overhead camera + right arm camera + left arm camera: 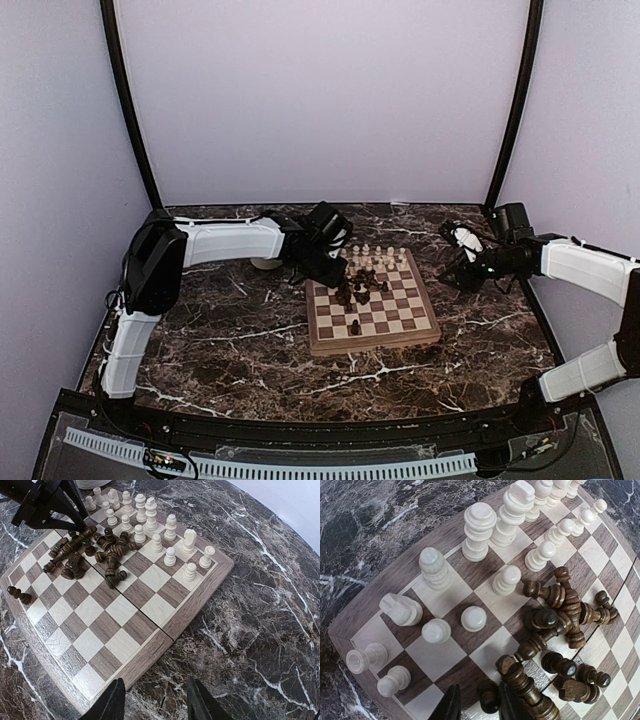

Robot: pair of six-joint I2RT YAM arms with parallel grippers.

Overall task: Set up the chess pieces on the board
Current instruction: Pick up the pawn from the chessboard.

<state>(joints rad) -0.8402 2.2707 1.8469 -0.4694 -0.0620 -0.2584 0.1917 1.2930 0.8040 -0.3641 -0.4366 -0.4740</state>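
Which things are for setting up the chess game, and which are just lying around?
For the job:
small square wooden chequered chessboard
tiny cream-white turned chessmen
tiny dark brown turned chessmen, mostly heaped

Just lying about:
cream mug, mostly hidden behind the left arm
dark marble tabletop

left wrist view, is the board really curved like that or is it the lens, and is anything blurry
Left wrist: lens distortion bows the board, chess pieces sharp; right wrist: the same bowing, all in focus; top external: board edges straight, pieces tiny and soft.
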